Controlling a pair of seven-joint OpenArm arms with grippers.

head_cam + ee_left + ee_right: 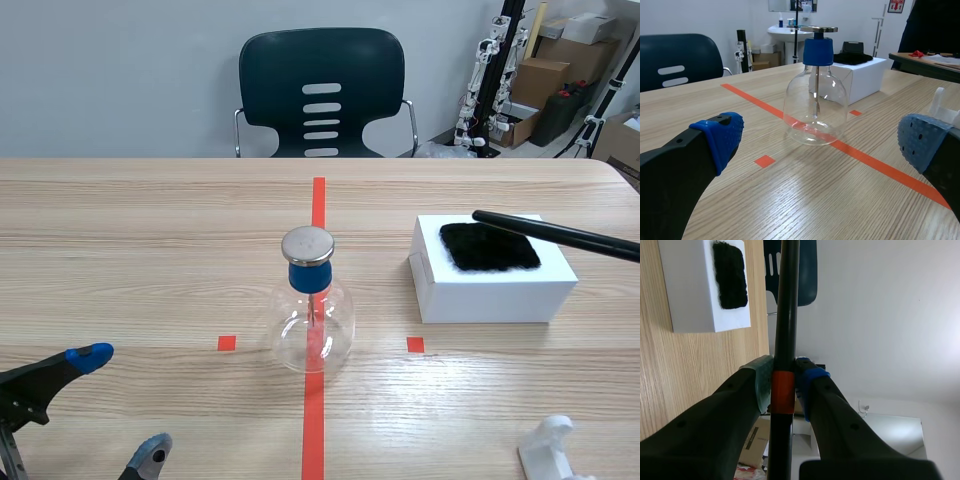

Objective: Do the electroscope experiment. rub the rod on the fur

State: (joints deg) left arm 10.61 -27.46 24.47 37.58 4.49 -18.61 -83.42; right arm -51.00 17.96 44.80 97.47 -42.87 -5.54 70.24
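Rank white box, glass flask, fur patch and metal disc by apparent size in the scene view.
1. white box
2. glass flask
3. fur patch, close to the flask, which sits nearer the camera
4. metal disc

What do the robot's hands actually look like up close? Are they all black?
Mostly. Each end effector is two thick black fingers narrowing toward soft dotted tips. On the left end effector the pads look blue; the right end effector has one grey-green pad and one blue pad. No cables or markings show on them.
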